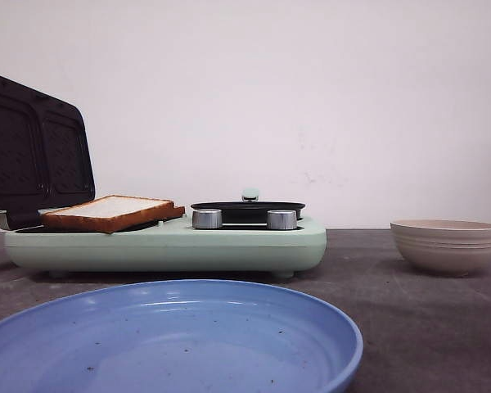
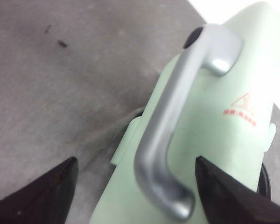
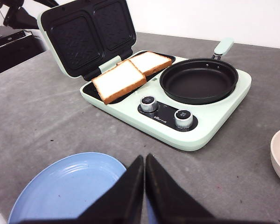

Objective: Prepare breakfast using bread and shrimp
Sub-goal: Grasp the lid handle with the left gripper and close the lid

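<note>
Right wrist view shows bread lying in the open sandwich maker; pan, blue plate and bowl hold nothing. Left gripper fingers are apart, straddling the handle; right gripper fingers are together.

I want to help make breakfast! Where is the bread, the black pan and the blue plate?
bread (image 3: 118, 80): right wrist view, white face of the nearer slice.
black pan (image 3: 198, 84): right wrist view, dark inside bottom.
blue plate (image 1: 172, 344): front view, bare inside surface.
</note>
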